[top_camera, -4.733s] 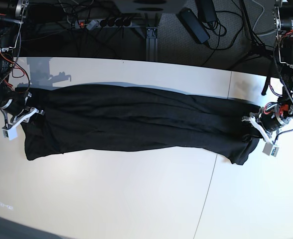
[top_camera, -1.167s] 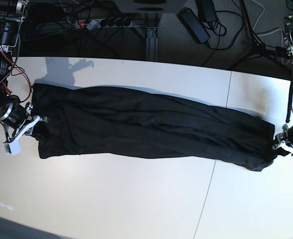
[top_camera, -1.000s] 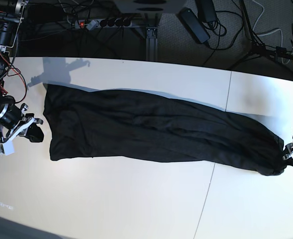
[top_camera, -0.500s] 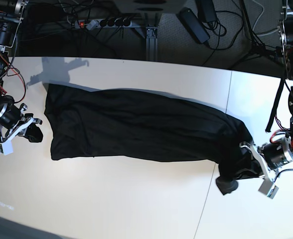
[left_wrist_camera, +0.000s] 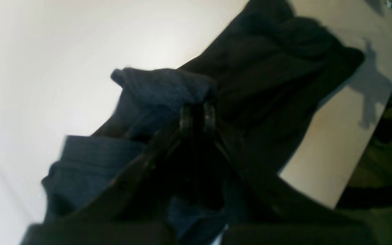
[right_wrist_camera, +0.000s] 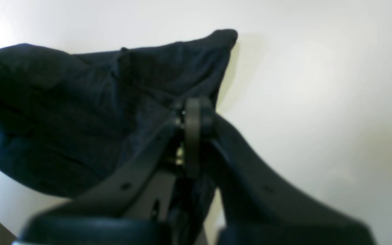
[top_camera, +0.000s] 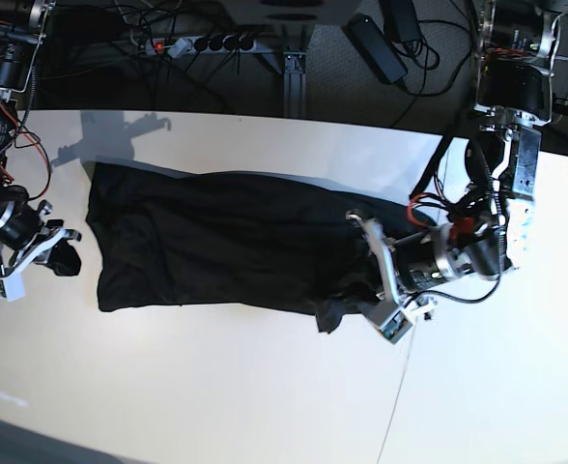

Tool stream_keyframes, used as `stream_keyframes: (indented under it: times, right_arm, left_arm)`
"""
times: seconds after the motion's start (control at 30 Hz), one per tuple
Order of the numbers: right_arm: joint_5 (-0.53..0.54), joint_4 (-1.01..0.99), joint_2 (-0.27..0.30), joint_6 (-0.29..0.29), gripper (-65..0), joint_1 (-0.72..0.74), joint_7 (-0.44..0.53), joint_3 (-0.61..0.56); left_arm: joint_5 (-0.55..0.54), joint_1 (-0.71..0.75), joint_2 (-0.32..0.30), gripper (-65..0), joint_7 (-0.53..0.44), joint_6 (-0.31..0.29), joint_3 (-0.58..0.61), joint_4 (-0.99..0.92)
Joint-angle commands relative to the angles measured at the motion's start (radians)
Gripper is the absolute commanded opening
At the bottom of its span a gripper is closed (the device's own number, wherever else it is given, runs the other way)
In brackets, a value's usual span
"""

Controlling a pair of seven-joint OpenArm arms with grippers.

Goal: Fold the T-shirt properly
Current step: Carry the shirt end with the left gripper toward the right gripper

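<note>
The black T-shirt (top_camera: 226, 242) lies as a long crumpled band across the white table (top_camera: 216, 387). My left gripper (top_camera: 359, 285) is shut on the shirt's right end and holds it lifted over the shirt's middle, doubled back. In the left wrist view the closed fingertips (left_wrist_camera: 196, 115) pinch bunched cloth (left_wrist_camera: 162, 88). My right gripper (top_camera: 60, 253) is shut and empty, just off the shirt's left end. In the right wrist view its fingertips (right_wrist_camera: 192, 115) are shut above dark cloth (right_wrist_camera: 80, 112). No rainbow trim shows.
A seam (top_camera: 400, 387) runs down the table right of the middle. Behind the far edge lie a power strip (top_camera: 202, 43), a black power brick (top_camera: 376, 48) and tangled cables. The left arm's body (top_camera: 506, 126) stands over the table's right part.
My left gripper has swept from the table's right edge to the middle, carrying the shirt's right end back over the shirt. The right gripper has stayed put over the last second.
</note>
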Motion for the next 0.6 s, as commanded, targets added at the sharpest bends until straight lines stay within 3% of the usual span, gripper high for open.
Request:
stream_keyframes:
  times: [0.0,0.3,0.57]
  right_arm:
    - [0.014,0.016,0.019,0.059,-65.0,0.016,0.020,0.009]
    - [0.004,0.016,0.019,0.059,-65.0,0.016,0.020,0.009]
    - [0.005,0.016,0.019,0.059,-65.0,0.016,0.020,0.009]
  left_arm:
    - [-0.007,-0.021,0.024,-65.0,-0.033,-0.009,0.002,0.019]
    - [0.120,0.007,0.213,-65.0,-0.079,-0.009,0.076,0.009]
    - [0.178,0.006,0.254,-65.0,-0.139,-0.009,0.133,-0.097]
